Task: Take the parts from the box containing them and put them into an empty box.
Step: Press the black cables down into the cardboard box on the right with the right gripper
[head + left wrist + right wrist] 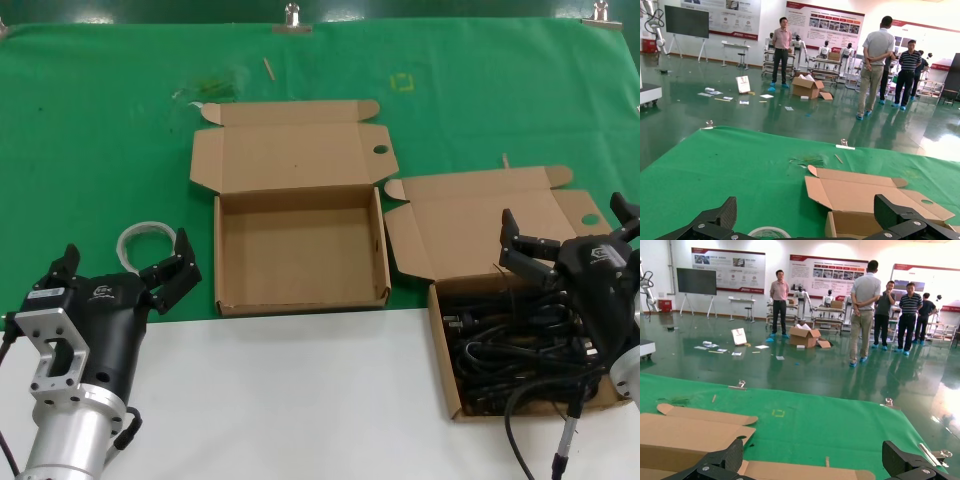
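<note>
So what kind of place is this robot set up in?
Probably a robotics exhibition or demo hall: display posters line the far wall, other robots on stands are parked there, and onlookers stand on a glossy green floor beyond the table.

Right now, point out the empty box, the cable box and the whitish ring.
empty box (300,250), head view, bare floor inside.
cable box (437,320), head view, left wall.
whitish ring (134,236), head view, top of the loop.

two cardboard boxes are sitting open on the counter: the empty box and the box containing them. the parts are lying in one tangled black heap, too knotted to count. one whitish ring is lying beside the left gripper.
</note>
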{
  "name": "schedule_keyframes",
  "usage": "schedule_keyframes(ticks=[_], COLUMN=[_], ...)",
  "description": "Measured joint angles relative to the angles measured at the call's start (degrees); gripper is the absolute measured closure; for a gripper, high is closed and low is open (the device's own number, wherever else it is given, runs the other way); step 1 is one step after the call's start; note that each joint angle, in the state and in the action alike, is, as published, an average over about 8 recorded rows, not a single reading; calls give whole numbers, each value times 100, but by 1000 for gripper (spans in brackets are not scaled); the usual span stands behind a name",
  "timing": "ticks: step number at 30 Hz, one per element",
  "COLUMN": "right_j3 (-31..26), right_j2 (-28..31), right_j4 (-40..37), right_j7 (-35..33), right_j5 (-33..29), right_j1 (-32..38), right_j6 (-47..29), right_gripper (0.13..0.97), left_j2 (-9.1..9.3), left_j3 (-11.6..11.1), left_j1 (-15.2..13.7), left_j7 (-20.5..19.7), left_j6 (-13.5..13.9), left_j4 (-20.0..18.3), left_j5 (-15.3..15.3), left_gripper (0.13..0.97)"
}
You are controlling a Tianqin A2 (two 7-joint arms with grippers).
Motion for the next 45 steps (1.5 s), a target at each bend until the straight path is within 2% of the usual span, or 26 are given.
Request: schedule_keyframes(ticks=[30,39,45], right_j3=[0,0,-125], right_j2=[0,0,129], right_j4=[0,0,-9], right_j7=[0,0,50], right_j5=[0,0,121], right_j1=[0,0,18], right_j6=[0,0,135], right_gripper=[129,129,129], left_j2=[0,0,-1], left_j3=[0,0,0], left_j1=[0,0,0], left_j7=[0,0,0], left_j6=[0,0,0], left_j4=[0,0,0], left_j5=[0,0,0], left_gripper=[141,211,313])
